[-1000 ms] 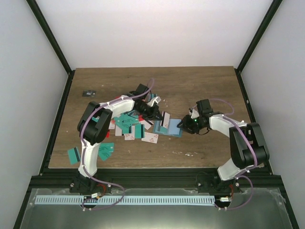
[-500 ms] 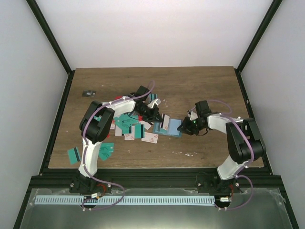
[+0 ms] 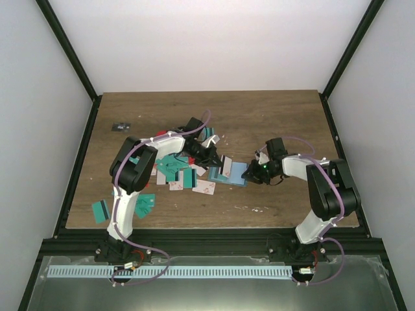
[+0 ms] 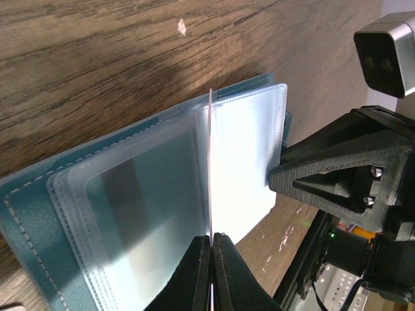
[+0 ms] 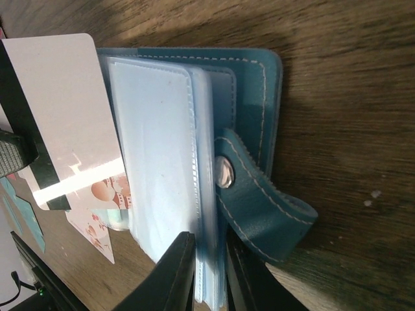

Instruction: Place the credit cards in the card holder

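The open blue-teal stitched card holder [image 3: 236, 175] with clear plastic sleeves lies flat near the middle of the brown wooden table [image 3: 279, 116], between the two arms. Its snap strap [image 5: 262, 207] is flung out to the side.

Over its leaves is a white card with a black stripe [image 5: 65, 97], held at a tilt. From the left wrist it shows only as a thin line across the sleeves. The left gripper [image 4: 211, 243] is clamped on this card's near end. The card's long side runs roughly along the sleeves' long side, so it looks about lined up with a pocket. I cannot tell which sleeve mouth it faces.

From the opposite side, the right gripper [image 5: 209, 259] has its fingers on either side of the sleeve stack's edge and appears to pinch it, steadying the holder. The left arm carries the card and would seem the one to feed it in. The right arm only has to keep the leaves parted.

To the left lies the loose heap of teal, red and white-pink cards [image 3: 174, 170], with two teal cards [image 3: 100, 210] well apart near the front left corner.

Compared with a second ago, the right gripper has come down onto the holder and its jaws have narrowed. The left gripper and its card sit almost where they were.
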### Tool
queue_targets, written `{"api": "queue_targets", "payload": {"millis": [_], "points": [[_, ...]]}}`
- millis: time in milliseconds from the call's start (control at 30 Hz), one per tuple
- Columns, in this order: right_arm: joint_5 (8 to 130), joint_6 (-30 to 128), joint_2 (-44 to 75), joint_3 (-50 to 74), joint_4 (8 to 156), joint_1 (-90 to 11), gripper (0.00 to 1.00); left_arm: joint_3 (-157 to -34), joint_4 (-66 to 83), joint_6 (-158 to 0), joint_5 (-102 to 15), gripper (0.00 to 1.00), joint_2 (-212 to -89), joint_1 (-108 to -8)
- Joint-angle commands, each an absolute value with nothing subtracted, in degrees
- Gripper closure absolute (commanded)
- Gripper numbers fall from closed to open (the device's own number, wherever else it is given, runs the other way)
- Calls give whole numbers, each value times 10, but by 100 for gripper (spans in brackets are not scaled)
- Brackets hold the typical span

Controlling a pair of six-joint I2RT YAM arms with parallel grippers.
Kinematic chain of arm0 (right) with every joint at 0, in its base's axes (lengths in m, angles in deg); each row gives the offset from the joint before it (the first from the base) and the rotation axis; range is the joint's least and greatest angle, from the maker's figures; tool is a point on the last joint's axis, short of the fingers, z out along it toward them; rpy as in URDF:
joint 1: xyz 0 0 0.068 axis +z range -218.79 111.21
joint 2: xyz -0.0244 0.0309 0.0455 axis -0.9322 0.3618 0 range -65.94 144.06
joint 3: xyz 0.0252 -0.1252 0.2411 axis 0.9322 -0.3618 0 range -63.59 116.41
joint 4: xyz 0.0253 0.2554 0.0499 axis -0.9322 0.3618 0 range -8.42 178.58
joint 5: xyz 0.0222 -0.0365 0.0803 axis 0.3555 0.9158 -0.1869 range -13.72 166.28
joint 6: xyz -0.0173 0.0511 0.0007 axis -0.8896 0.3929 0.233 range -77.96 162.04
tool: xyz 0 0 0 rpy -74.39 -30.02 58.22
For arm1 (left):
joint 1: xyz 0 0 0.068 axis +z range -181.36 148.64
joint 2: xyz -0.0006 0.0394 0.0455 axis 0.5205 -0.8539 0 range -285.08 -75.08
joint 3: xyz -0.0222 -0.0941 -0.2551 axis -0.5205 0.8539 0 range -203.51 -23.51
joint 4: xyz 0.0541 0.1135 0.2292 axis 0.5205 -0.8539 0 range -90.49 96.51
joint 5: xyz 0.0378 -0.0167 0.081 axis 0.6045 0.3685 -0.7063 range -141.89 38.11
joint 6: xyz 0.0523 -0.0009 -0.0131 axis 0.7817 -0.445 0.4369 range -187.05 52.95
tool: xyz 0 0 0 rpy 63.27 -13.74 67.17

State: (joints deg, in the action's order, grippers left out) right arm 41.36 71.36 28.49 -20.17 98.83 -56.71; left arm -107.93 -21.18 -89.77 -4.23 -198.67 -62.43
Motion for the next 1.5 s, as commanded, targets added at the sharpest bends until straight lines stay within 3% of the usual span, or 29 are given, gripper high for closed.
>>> {"api": "queue_targets", "payload": {"millis": [0, 1467], "points": [[429, 704, 299, -211, 987, -571, 84, -1082, -200, -907, -27, 96, -2002, -626], [400, 737, 314, -231, 941, -571, 85, -1043, -177, -958, 31, 96, -2012, -632]]}}
